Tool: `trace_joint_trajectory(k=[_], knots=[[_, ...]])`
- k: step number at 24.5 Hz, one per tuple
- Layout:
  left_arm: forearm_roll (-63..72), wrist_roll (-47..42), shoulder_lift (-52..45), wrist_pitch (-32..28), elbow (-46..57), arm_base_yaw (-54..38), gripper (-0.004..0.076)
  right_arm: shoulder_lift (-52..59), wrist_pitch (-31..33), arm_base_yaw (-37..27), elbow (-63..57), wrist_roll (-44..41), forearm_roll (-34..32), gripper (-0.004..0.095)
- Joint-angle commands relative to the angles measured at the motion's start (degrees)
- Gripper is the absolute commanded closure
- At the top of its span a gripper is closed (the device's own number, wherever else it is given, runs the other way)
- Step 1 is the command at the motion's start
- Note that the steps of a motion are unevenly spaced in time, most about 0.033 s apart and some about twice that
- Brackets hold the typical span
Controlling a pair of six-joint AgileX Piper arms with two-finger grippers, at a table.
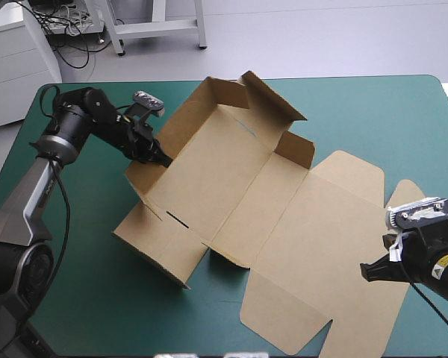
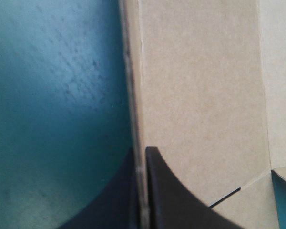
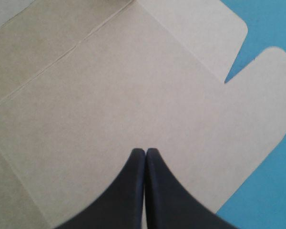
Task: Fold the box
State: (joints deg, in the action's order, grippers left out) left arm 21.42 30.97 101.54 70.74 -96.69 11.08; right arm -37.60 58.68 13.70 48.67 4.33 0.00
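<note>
A brown box (image 1: 239, 186), cut from one sheet of board and part-way folded, lies across the middle of a table (image 1: 97, 298) with a teal-green cover. Its tray end sits toward the far left corner with walls already standing. Its lid (image 1: 328, 224) lies flat and reaches toward the near right corner, rounded flaps spread at its edges. Your left gripper (image 1: 164, 158) comes in from the left edge and pinches the top edge of the tray's long left wall (image 1: 187, 123). In the left wrist view the two black fingers of this gripper (image 2: 140, 153) are pressed nearly together with the thin board edge between them. Your right gripper (image 1: 366, 271) hangs over the lid's corner nearest the right edge. In the right wrist view its black fingers (image 3: 145, 152) meet in one point with nothing between them, and whether the tip touches the board is not clear. The board looks light and fairly stiff. It should bend cleanly along its scored lines and resist bending elsewhere, and a hard pinch could crease or dent it. Being so light, it will likely slide on the cover when pushed, so steady one part while you move another. Take hold at a free edge of a wall or flap, close to a fold line, as the left gripper does.
</note>
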Motion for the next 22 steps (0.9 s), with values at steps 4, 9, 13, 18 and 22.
trace_joint_trajectory(k=[4,9,13,18,22], knots=[[-13.21,-1.76,-3.63,-1.78,-12.36,10.16,0.0754,2.94,-5.99,-0.29,1.59,-3.01,-4.92,0.0931],[-23.61,1.33,-3.63,-6.34,-16.94,19.10,0.0754,6.33,-6.10,-0.29,3.10,-5.33,-8.53,0.0931],[-35.08,2.57,-3.92,-8.75,-16.94,27.49,0.0756,6.47,-4.90,-0.29,6.03,-5.06,-8.95,0.0931],[-40.22,4.32,-5.38,-12.09,-15.88,34.65,0.0756,6.47,-4.51,-0.29,6.56,-5.06,-9.76,0.0931],[-46.62,3.80,-7.79,-15.34,-11.15,37.58,0.0757,6.47,-4.41,-0.29,6.56,-5.06,-9.76,0.0931]])
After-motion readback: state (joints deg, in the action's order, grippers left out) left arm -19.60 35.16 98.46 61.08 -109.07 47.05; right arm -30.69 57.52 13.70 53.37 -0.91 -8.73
